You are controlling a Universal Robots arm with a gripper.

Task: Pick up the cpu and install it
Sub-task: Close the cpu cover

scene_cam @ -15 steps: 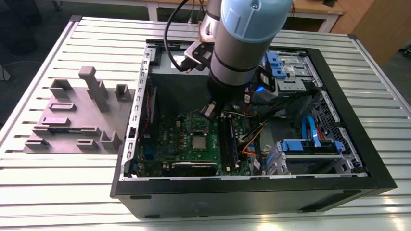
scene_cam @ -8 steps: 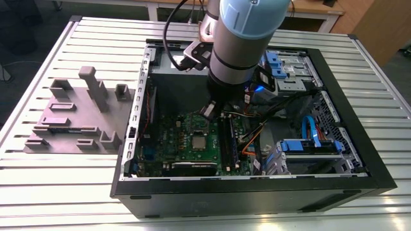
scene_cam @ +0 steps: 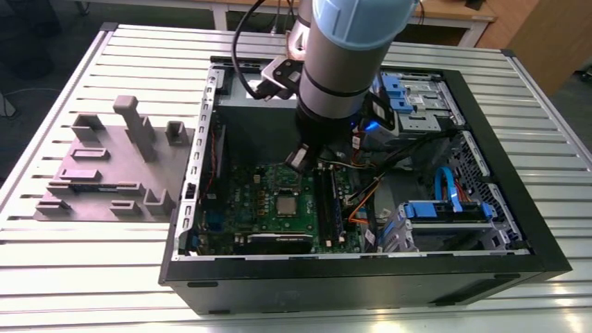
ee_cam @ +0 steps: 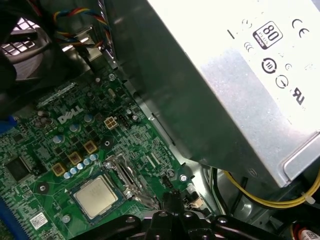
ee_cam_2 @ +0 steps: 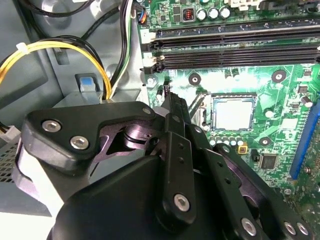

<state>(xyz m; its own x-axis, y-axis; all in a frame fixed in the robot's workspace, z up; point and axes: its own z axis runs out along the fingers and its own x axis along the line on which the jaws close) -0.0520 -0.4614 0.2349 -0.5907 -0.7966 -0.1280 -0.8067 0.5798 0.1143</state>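
Observation:
The cpu (scene_cam: 287, 205) lies flat in its socket on the green motherboard (scene_cam: 242, 201), silvery top up, inside the open computer case. Both wrist views show the cpu (ee_cam_2: 233, 112) (ee_cam: 95, 196) seated in the socket frame, with the socket's metal latch (ee_cam: 125, 175) lying beside it. My gripper (scene_cam: 301, 158) hangs above the board, just beside the socket on the side toward the case's back wall. Its black fingers (ee_cam_2: 172, 107) meet at a narrow tip, shut with nothing between them. The gripper (ee_cam: 170, 197) stays apart from the cpu.
A silver power supply (ee_cam: 240, 75) stands close beside the gripper, with yellow and black cables (ee_cam_2: 60, 50) running under it. Black memory slots (ee_cam_2: 235, 45) border the socket. Blue drive brackets (scene_cam: 444, 208) fill the case's right side. A grey fixture (scene_cam: 111, 166) sits on the slatted table.

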